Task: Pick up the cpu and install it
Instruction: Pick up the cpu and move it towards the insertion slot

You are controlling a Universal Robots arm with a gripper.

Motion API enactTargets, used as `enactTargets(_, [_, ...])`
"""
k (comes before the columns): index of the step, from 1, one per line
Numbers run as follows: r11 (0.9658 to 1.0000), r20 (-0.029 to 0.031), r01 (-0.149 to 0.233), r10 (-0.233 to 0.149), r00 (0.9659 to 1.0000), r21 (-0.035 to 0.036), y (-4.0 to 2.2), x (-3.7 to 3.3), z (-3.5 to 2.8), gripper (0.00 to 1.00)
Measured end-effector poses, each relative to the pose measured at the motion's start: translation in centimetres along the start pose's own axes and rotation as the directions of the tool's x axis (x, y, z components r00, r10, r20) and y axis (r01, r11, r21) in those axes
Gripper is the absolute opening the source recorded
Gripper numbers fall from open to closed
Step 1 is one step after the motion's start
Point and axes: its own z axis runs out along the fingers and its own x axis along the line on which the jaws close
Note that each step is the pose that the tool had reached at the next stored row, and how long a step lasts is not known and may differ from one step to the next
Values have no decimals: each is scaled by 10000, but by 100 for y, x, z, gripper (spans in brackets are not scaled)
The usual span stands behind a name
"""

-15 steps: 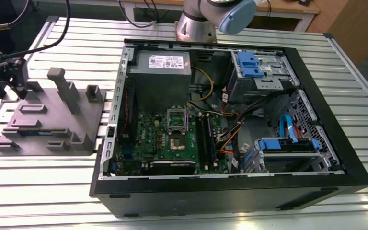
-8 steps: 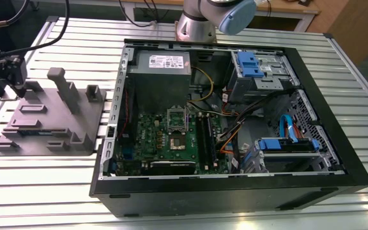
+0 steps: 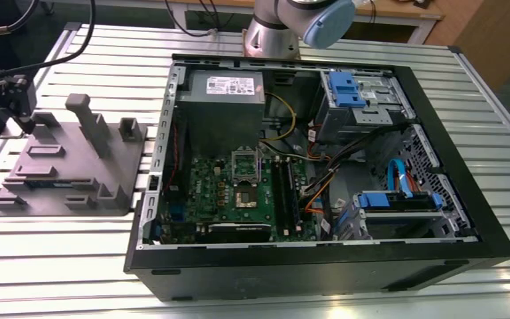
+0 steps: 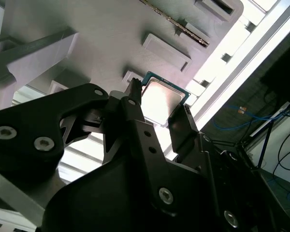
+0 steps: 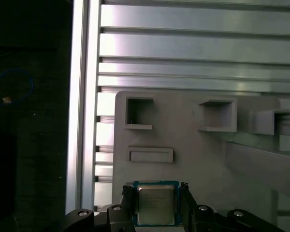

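Note:
The cpu (image 5: 155, 204), a small square chip with a shiny metal top and a green rim, is held in the air by my gripper, near the edge of a grey plastic parts holder (image 5: 193, 154). In both wrist views my gripper (image 5: 156, 209) has one black finger against each side of the chip (image 4: 160, 99), closed on its edges. In the exterior view the gripper (image 3: 26, 119) stands over the far corner of the holder (image 3: 69, 169), at that view's left. The green motherboard (image 3: 237, 199) lies inside the open computer case, its socket (image 3: 244, 193) uncovered with the lid raised.
The black computer case (image 3: 317, 266) lies open on the slatted aluminium table (image 3: 60, 266), with a grey power supply (image 3: 224, 100), blue drive brackets (image 3: 344, 86) and loose cables inside. The holder carries upright posts (image 3: 91, 123). The arm's base (image 3: 277, 33) stands behind the case.

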Motion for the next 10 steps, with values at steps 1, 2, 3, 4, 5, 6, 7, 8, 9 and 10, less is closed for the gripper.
enactTargets(1, [10000,0,-1,1,10000,0,0,0,-4,47])
enactTargets(2, [10000,1,-2,2,10000,0,0,0,-7,47])
enactTargets(3, [10000,1,-3,3,10000,0,1,0,-11,47])
enactTargets(4, [10000,1,-5,5,10000,0,1,0,-15,47])
enactTargets(5, [10000,0,-6,6,10000,0,2,0,-19,47])
enactTargets(6, [10000,0,-7,7,10000,0,2,0,-24,47])
enactTargets(7, [10000,1,-8,8,10000,0,2,0,-28,47])
enactTargets(8, [10000,0,-10,10,10000,0,3,0,-33,47])
enactTargets(9, [10000,1,-11,11,10000,0,3,0,-37,47])
enactTargets(10, [10000,1,-13,13,10000,0,3,-1,-41,47])
